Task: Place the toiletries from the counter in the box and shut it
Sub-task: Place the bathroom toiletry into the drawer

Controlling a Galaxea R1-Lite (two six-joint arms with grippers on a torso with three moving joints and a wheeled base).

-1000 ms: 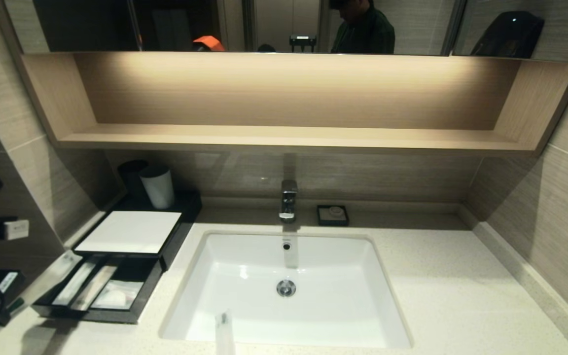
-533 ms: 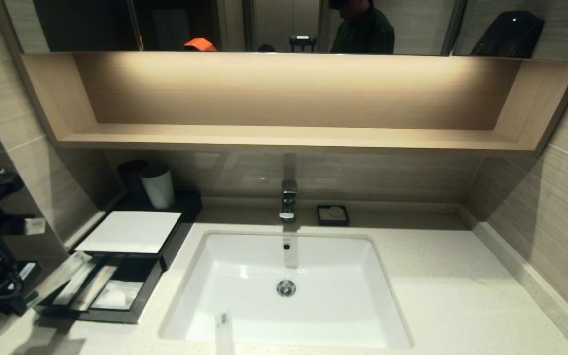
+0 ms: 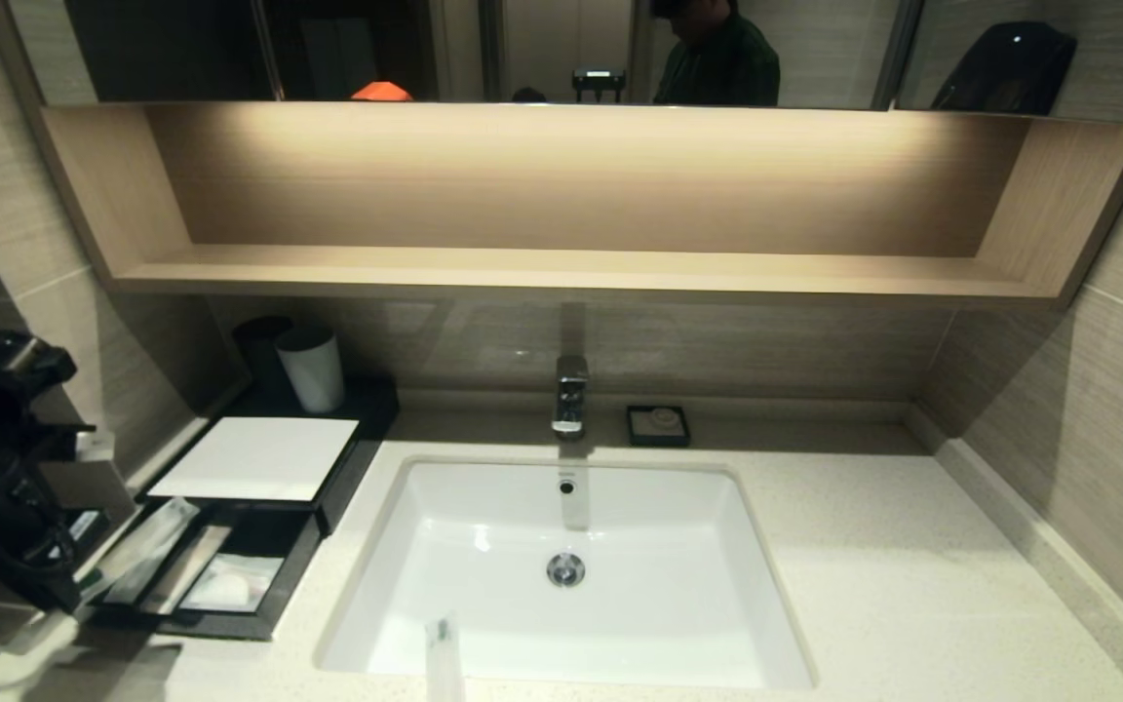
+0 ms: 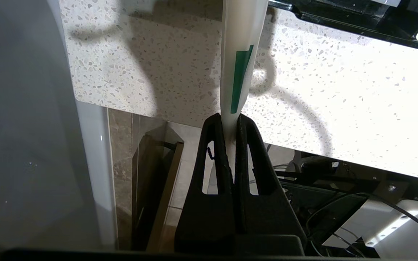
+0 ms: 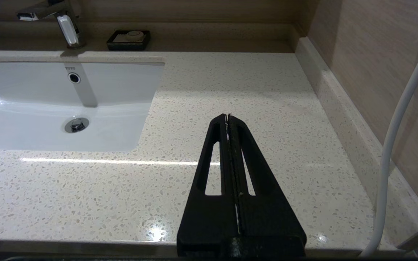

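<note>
The black box (image 3: 254, 456) with a white top panel stands on the counter (image 3: 873, 565) at the left. Its front drawer (image 3: 186, 626) is pulled open and holds a long pale packet (image 3: 189, 565) and a square packet with a white round item (image 3: 225, 587). My left gripper (image 3: 82, 588) is shut on one end of a long narrow packet (image 3: 140, 548) whose far end reaches over the drawer's left side. The left wrist view shows the gripper (image 4: 230, 119) clamped on this packet (image 4: 241, 69), which has a green stripe. My right gripper (image 5: 228, 117) is shut and empty over the counter right of the basin.
Another long packet (image 3: 443, 658) lies at the counter's front edge by the white basin (image 3: 484, 546). A white cup (image 3: 312, 369) and a black cup (image 3: 259, 351) stand behind the box. A tap (image 3: 569, 395) and a small black dish (image 3: 658, 425) are at the back.
My left gripper has moved right and towards the box with the long packet. The packet's far end has gone from beside the drawer to over its left side.
</note>
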